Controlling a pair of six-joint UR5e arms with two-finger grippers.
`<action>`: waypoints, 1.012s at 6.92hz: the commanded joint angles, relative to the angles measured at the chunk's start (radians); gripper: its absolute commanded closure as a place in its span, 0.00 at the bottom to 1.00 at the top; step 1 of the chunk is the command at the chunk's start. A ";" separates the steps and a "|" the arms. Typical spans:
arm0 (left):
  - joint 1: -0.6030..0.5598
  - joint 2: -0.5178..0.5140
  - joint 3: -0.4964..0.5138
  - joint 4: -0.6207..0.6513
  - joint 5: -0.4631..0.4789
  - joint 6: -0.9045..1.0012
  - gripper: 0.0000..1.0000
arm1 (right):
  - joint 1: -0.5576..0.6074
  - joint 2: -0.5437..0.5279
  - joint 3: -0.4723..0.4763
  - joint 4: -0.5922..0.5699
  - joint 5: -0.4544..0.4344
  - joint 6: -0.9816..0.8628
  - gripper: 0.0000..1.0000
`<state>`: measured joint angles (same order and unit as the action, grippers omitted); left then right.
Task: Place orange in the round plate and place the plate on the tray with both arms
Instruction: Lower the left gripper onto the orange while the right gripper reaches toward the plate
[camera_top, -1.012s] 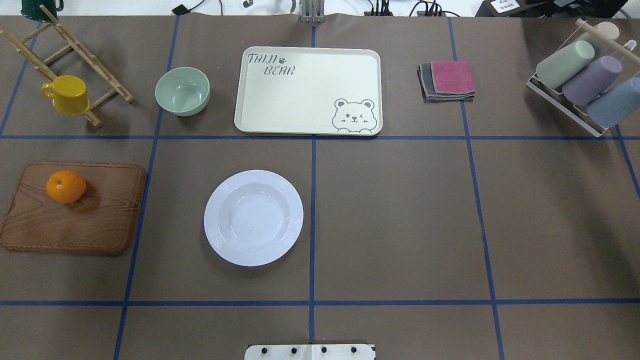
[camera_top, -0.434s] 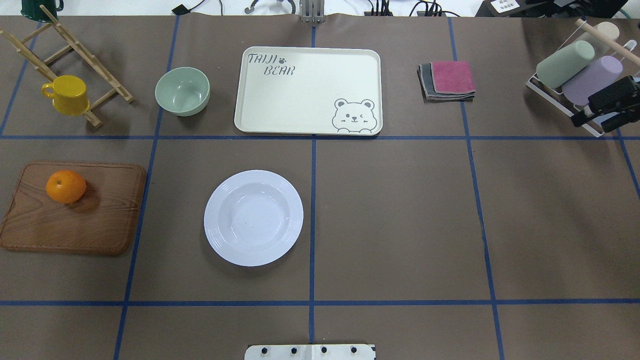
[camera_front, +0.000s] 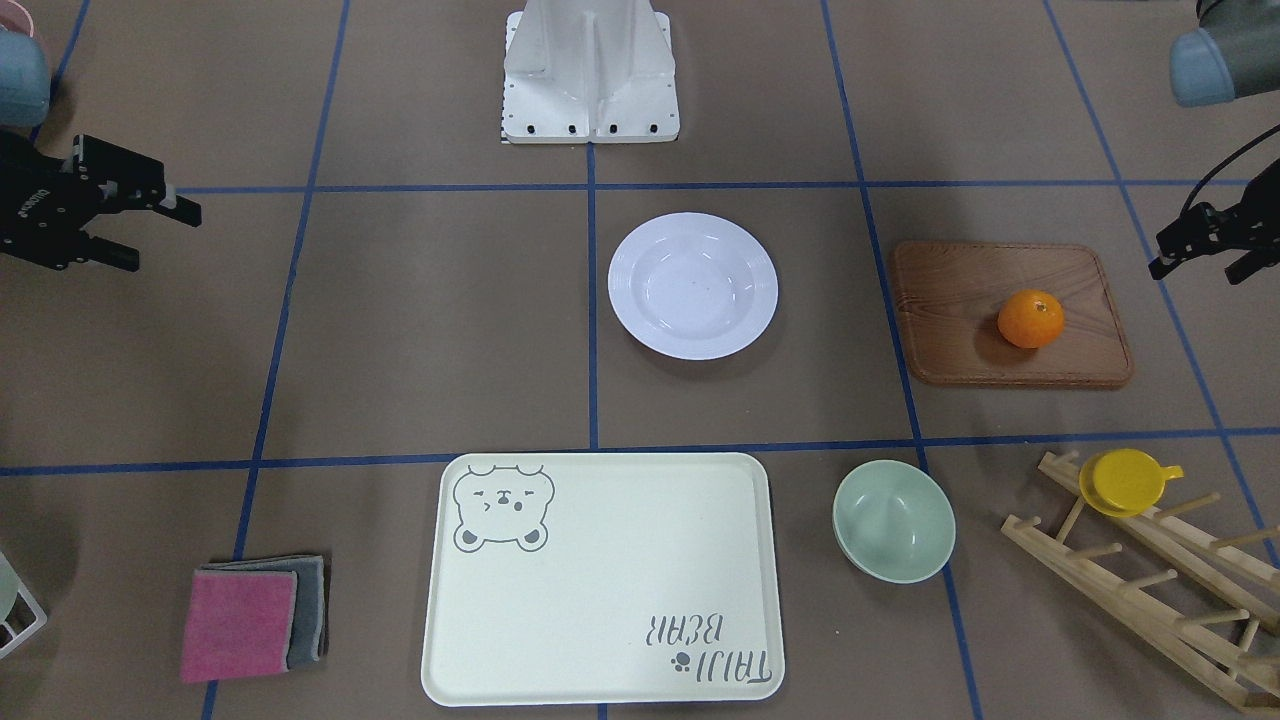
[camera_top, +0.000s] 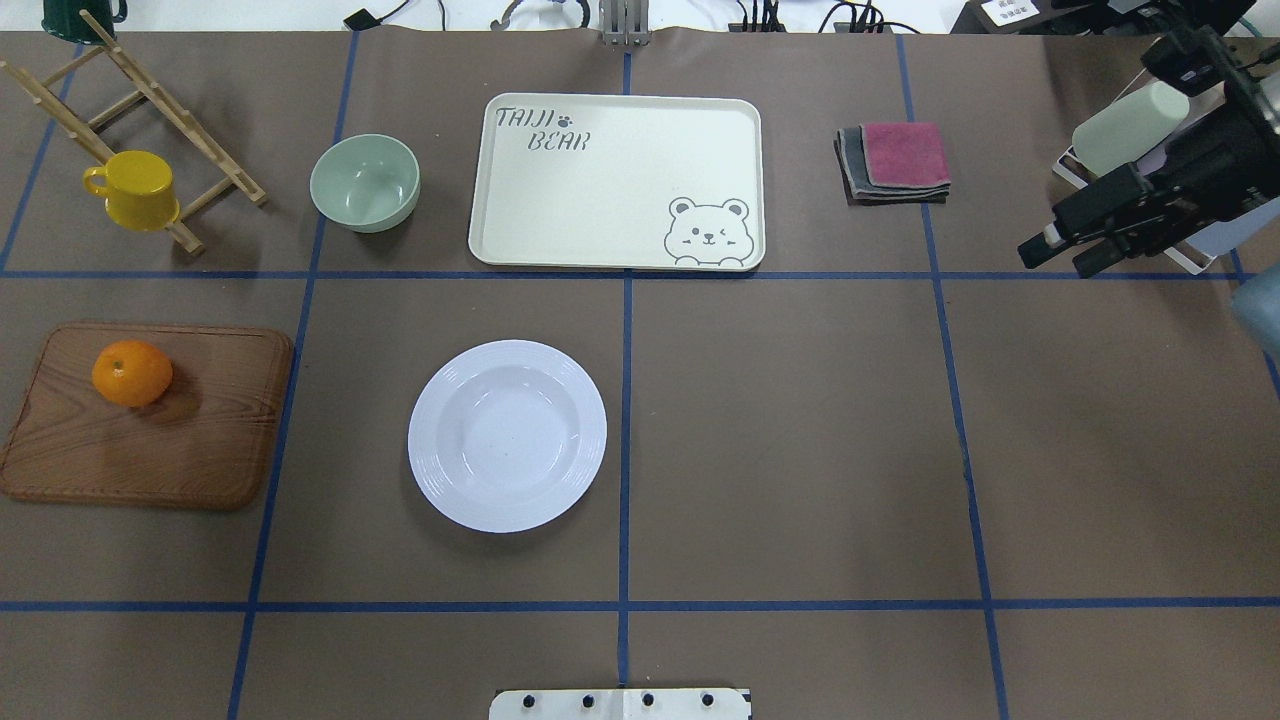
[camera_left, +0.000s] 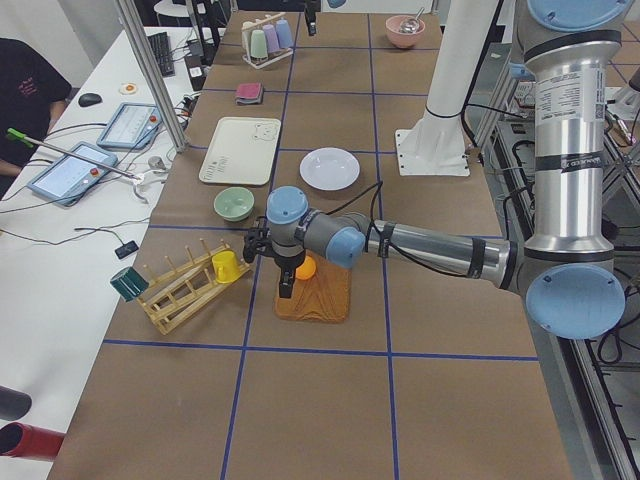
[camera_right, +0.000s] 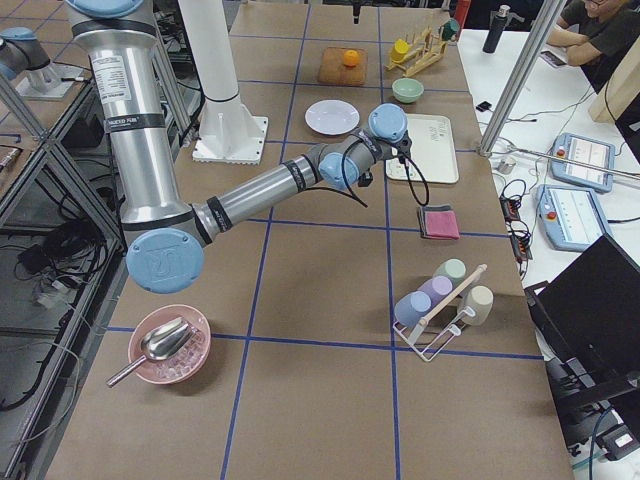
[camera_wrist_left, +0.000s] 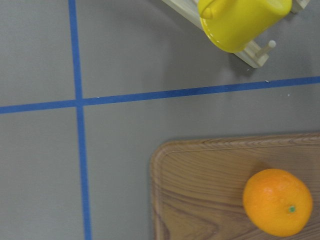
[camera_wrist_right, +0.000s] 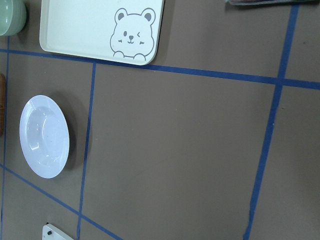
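Observation:
The orange (camera_top: 132, 372) lies on the left part of a brown wooden board (camera_top: 150, 450). The white round plate (camera_top: 507, 435) sits bare near the table's middle. Beyond it lies the cream bear tray (camera_top: 615, 180) with nothing on it. My right gripper (camera_top: 1062, 253) hangs open and holding nothing on the right, in the air between the cup rack and the plate. My left gripper (camera_front: 1198, 270) is outside the overhead view. The front-facing view shows it open, in the air beside the board's outer end. Its wrist camera looks down on the orange (camera_wrist_left: 278, 202).
A pale green bowl (camera_top: 364, 182) stands left of the tray. A yellow cup (camera_top: 135, 189) hangs on a wooden rack at the far left. Folded cloths (camera_top: 895, 160) lie right of the tray. A wire rack of cups (camera_top: 1130, 130) sits at the far right.
My right gripper has come into the overhead view from the right edge and moved left. The orange, plate and tray have not moved.

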<state>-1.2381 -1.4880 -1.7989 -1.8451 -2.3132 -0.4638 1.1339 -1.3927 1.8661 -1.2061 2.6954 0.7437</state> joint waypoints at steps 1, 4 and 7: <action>0.064 -0.027 0.001 -0.017 0.005 -0.123 0.00 | -0.220 0.010 -0.025 0.347 -0.282 0.462 0.00; 0.149 -0.051 0.003 -0.029 0.063 -0.246 0.00 | -0.460 0.047 -0.145 0.776 -0.539 0.783 0.00; 0.212 -0.077 0.032 -0.060 0.095 -0.331 0.01 | -0.511 0.069 -0.140 0.778 -0.562 0.810 0.00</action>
<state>-1.0463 -1.5549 -1.7766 -1.8993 -2.2269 -0.7707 0.6421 -1.3278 1.7241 -0.4326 2.1434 1.5454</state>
